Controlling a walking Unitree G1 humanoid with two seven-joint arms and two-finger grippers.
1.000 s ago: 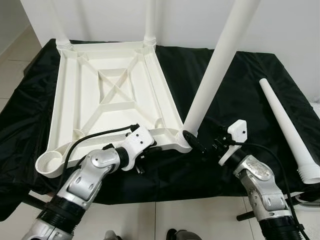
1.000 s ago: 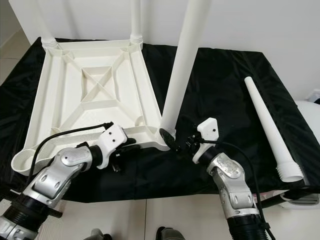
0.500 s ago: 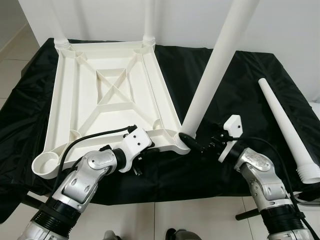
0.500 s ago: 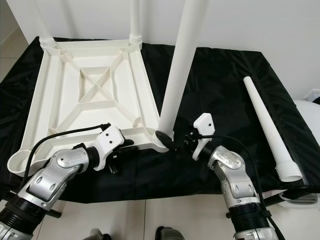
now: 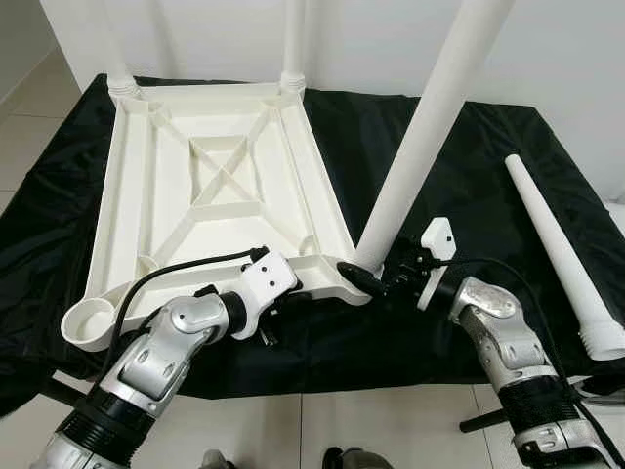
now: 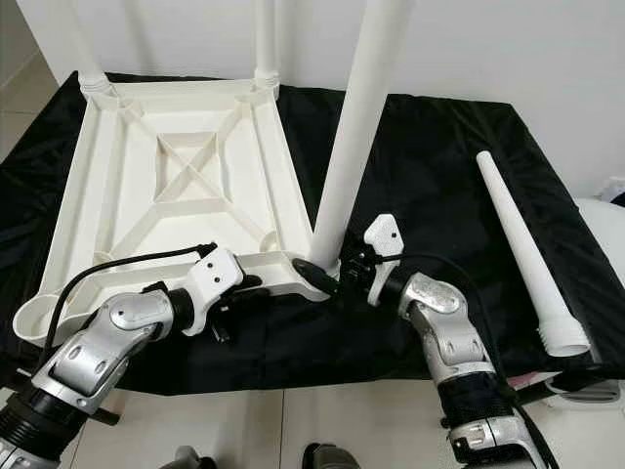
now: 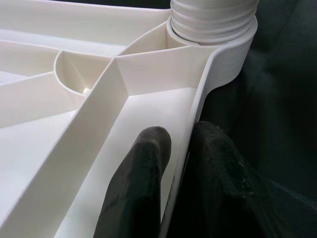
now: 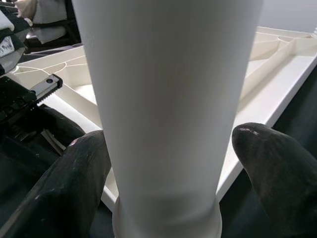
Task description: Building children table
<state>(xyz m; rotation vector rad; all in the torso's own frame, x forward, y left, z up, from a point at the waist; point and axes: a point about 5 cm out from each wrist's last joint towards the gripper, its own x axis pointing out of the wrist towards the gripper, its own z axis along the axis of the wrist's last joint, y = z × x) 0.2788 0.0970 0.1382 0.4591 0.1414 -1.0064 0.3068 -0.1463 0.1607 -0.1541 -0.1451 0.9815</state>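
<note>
The right pincer has crept in from the right, its 2 fingers now apart around the foot of the leaning leg at the tabletop's near right corner socket. The left pincer stays clamped on the near rim just left of it, so threading looks close. 1 spare leg lies on the black counter, far right.

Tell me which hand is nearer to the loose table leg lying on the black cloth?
Right. The right hand is at the standing leg's base, nearer the loose leg; the left hand pinches the tabletop rim, farther away.
</note>
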